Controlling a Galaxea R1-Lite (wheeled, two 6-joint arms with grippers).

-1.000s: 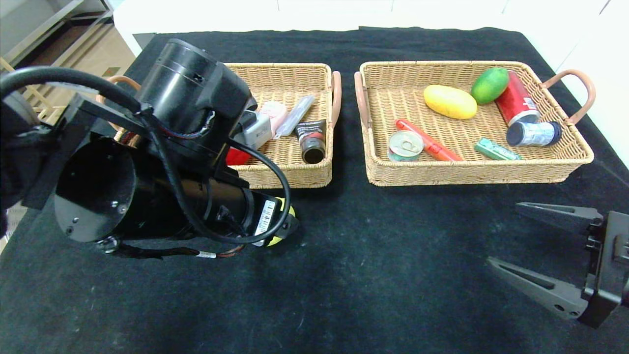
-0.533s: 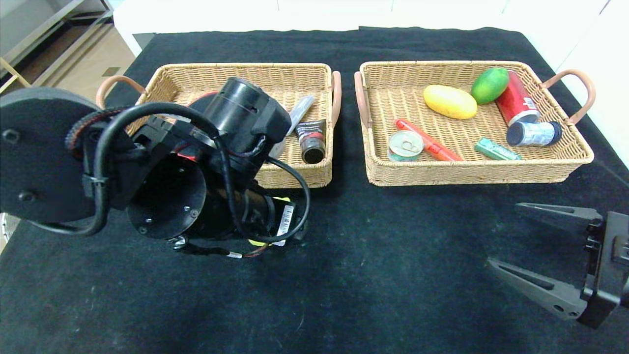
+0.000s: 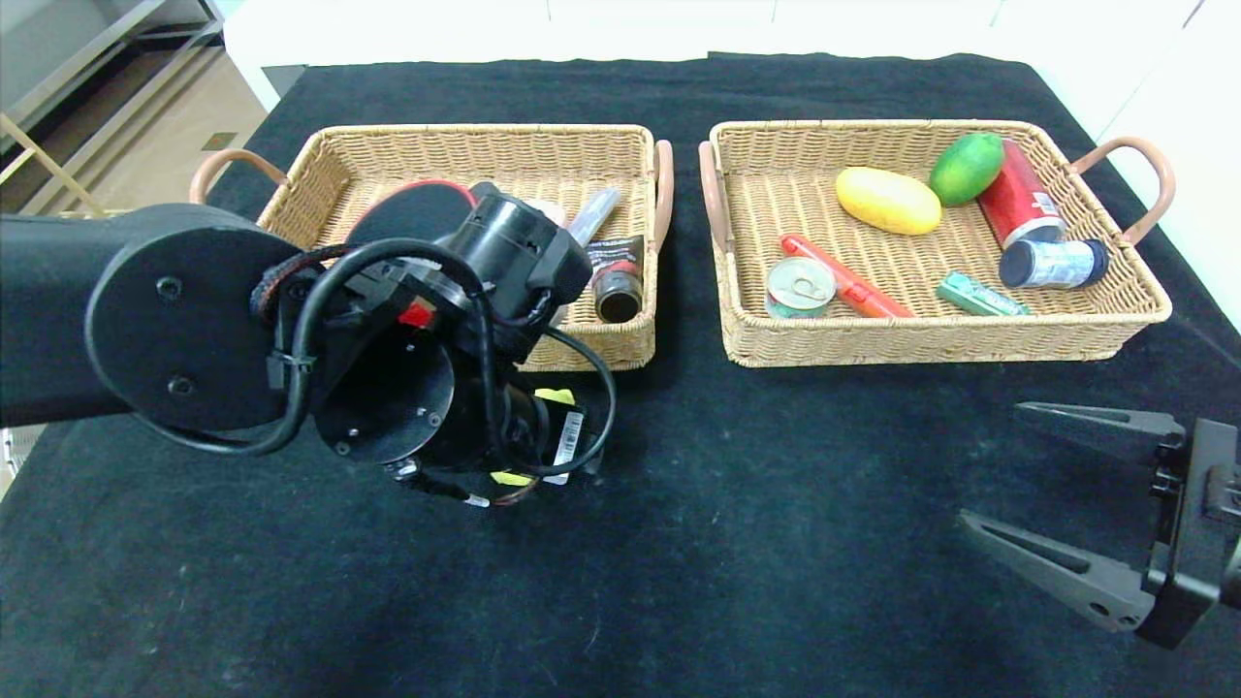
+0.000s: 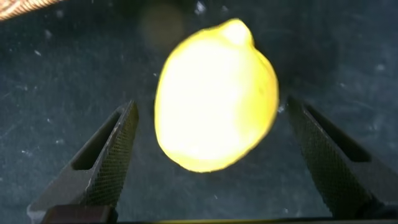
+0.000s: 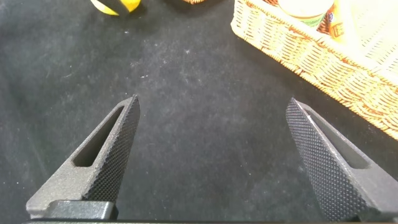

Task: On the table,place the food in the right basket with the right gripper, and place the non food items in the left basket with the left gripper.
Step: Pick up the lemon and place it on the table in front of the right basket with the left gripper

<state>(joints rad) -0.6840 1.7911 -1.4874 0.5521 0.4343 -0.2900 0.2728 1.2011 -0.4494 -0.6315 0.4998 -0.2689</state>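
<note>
Two wicker baskets sit side by side on the black table (image 3: 737, 504), in the upper half of the head picture. The left basket (image 3: 543, 150) holds a few things, but the big black left arm covers part of it; you can see one dark tube (image 3: 615, 276) and one clear wrapped stick (image 3: 593, 211) at its right side. The right basket (image 3: 931, 334) holds seven things: one round tin (image 3: 801, 288), one long red stick (image 3: 845, 281), one yellow fruit (image 3: 888, 201), one green fruit (image 3: 967, 167), one red can (image 3: 1018, 206), one dark bottle with a pale blue label and one small green pack (image 3: 979, 296). One yellow lemon (image 4: 214, 102) lies on the table just in front of the left basket, in the left middle of the head picture, where only a bit of yellow peeks out under the arm. The left arm bends over it and points down. In the left wrist picture the left gripper (image 4: 214, 158) has its two jaws spread wide, one on each side of the lemon, and they do not touch it. The right gripper (image 3: 1062, 504) hangs low at the lower right of the head picture, well apart from the lemon, with its jaws spread wide and nothing between them.
</note>
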